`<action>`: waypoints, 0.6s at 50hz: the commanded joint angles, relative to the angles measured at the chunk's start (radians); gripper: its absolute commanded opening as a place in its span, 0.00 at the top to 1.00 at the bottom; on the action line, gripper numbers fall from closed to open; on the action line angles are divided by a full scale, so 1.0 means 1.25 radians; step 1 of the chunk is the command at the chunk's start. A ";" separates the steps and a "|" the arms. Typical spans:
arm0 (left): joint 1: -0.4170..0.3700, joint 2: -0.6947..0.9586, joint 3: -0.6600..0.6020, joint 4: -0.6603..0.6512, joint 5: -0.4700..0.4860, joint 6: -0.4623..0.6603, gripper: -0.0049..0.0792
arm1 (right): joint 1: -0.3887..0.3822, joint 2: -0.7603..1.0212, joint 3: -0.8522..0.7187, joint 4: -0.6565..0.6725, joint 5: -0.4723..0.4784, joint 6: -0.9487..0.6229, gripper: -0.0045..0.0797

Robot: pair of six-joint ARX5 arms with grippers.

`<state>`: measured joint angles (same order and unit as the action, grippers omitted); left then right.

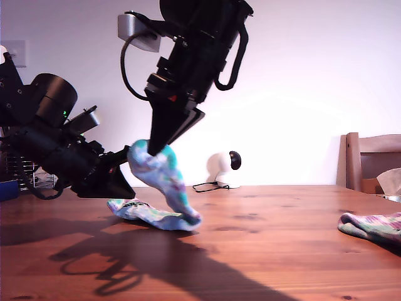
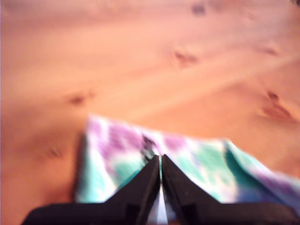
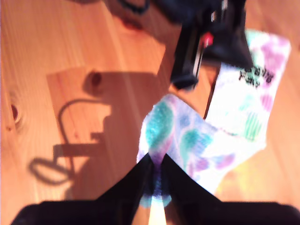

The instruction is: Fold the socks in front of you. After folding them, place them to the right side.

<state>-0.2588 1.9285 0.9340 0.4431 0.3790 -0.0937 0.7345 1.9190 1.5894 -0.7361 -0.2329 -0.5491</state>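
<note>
Wooden table [image 1: 282,251] fills the scene under a white wall. My second gripper [image 1: 155,149] hangs high, clamped on the toe of a tie-dye sock [image 1: 164,188] (lifted, half folded over); my first gripper [image 1: 128,190] pins its cuff low, closed. Another sock [image 1: 371,226] lies at the exterior view's right

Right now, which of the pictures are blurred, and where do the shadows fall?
Exterior view: sharp; strong arm shadows lie on the table in front of the sock, toward the camera. First wrist view: soft all over, the sock and wood knots smeared. Second wrist view: blurred too, the other arm most of all; a crisp-edged arm shadow lies on the wood beside the sock.
</note>
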 commanded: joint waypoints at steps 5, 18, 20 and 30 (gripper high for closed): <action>0.001 0.021 0.003 0.013 -0.011 0.020 0.97 | 0.008 0.001 -0.004 -0.003 -0.043 0.018 0.96; 0.000 0.107 0.003 0.035 0.001 0.018 0.97 | 0.007 -0.039 -0.003 -0.010 -0.060 0.022 0.96; 0.000 0.113 0.003 0.036 0.002 0.018 0.97 | 0.007 -0.047 -0.003 -0.014 -0.060 0.024 0.96; 0.006 0.113 0.003 -0.029 0.000 0.009 0.97 | 0.002 -0.065 -0.003 -0.042 -0.059 0.044 0.96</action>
<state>-0.2550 2.0502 0.9577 0.4595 0.3843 -0.0765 0.7349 1.8576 1.5894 -0.7826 -0.3038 -0.5064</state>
